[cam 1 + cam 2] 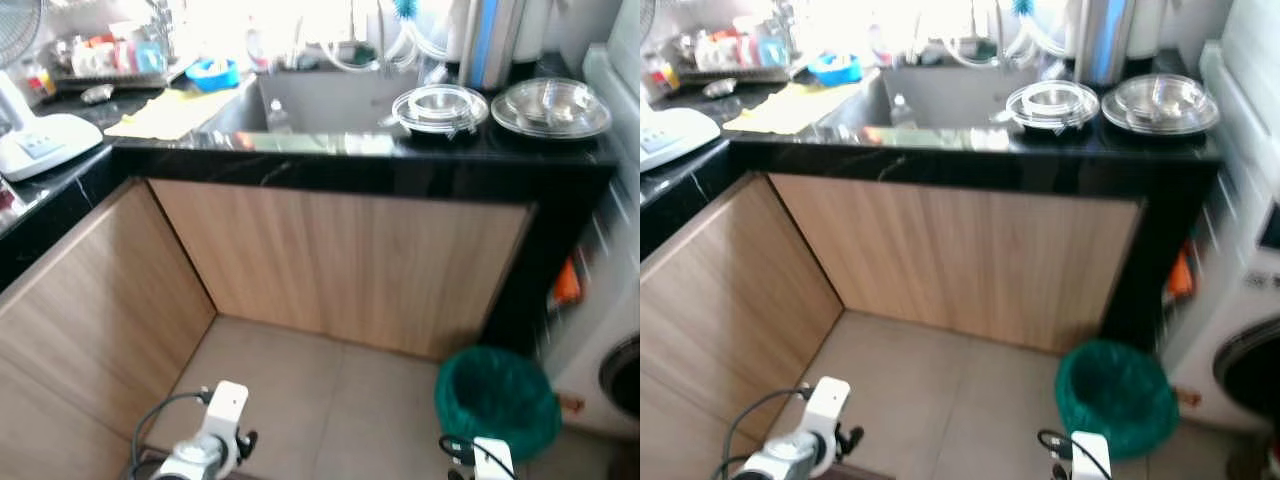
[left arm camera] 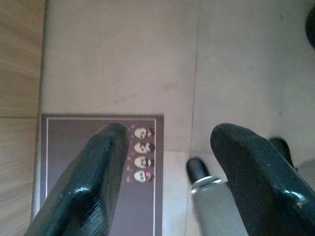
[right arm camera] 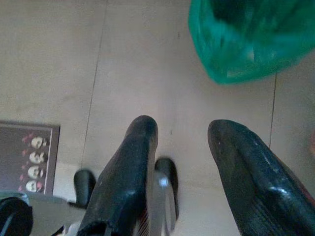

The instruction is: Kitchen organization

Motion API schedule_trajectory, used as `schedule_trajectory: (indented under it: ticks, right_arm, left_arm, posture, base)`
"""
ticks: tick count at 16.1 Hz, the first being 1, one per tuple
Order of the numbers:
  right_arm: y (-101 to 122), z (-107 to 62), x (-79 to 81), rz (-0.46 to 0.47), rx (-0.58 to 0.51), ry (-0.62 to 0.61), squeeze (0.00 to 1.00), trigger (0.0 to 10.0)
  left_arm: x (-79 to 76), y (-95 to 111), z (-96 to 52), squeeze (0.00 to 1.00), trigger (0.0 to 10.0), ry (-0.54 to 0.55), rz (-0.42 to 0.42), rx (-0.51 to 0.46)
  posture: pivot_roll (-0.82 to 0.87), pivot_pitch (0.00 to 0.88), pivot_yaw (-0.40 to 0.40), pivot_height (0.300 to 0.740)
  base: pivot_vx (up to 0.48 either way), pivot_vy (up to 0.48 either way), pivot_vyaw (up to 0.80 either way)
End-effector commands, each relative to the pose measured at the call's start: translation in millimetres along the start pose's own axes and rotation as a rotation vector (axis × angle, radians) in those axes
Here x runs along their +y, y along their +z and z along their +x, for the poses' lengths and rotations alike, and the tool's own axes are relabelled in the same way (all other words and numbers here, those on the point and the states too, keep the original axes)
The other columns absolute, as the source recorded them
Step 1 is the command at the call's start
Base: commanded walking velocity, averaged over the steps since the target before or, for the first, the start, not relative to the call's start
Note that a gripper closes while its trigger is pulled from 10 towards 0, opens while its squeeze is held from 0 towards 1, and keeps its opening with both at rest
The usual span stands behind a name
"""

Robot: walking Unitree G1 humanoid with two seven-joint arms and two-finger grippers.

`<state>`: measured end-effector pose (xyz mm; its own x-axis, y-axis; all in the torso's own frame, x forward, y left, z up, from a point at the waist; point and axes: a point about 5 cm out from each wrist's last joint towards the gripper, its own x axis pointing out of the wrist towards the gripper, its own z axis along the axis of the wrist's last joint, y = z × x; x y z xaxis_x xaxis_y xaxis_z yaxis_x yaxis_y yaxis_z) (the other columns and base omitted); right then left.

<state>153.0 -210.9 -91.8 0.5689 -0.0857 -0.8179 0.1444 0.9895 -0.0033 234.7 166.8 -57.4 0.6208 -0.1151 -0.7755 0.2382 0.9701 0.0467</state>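
Note:
A black L-shaped countertop runs in front of me with a sink set into it. To the right of the sink stand a clear glass bowl and a stack of steel dishes. On the left lie a yellow cloth and a blue bowl, with a dish rack behind them. Both arms hang low. My left gripper is open over a dark floor mat. My right gripper is open over the tiles near the green bin. Neither holds anything.
A white appliance sits on the left counter. Wooden cabinet fronts close off the corner below. A green-lined bin stands on the tiled floor at the right, next to a washing machine.

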Motion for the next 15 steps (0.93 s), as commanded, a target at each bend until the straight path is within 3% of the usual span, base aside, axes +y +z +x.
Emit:
schedule_trajectory:
  ticks: [1,6,8,12,15]
  right_arm:
    - [2,1.7,13.2,-0.001,-0.006,0.038,0.0,10.0]
    - [5,2.9,22.7,-0.024,-0.017,0.061,0.0,10.0]
    - [-4,0.2,19.8,0.016,-0.009,0.056,0.0,10.0]
    - [-12,-3.0,12.2,0.011,-0.01,0.053,0.0,10.0]
    - [-6,-0.4,30.0,0.011,-0.026,0.073,0.0,10.0]
  left_arm:
    - [11.0,-9,-2.8,0.0,10.0,0.03,0.015,0.038]
    - [9.5,-12,-3.0,0.0,10.0,0.03,0.006,0.044]
    - [8.9,-12,-2.9,0.0,10.0,0.03,0.002,0.043]
    - [8.0,-12,-2.8,0.0,10.0,0.03,0.001,0.044]
    - [7.8,-14,-3.1,0.0,10.0,0.029,0.004,0.047]
  posture:
    - [-0.09,0.0,0.096,0.74]
    - [-0.1,0.0,0.085,0.74]
    - [-0.1,0.0,0.081,0.74]
    - [-0.1,0.0,0.081,0.74]
    - [-0.1,0.0,0.081,0.74]
  base:
    - [0.277,0.0,0.0]
    - [0.275,0.0,0.35]
    - [0.276,0.0,0.0]
    - [0.274,0.0,0.0]
    - [0.275,0.0,0.0]
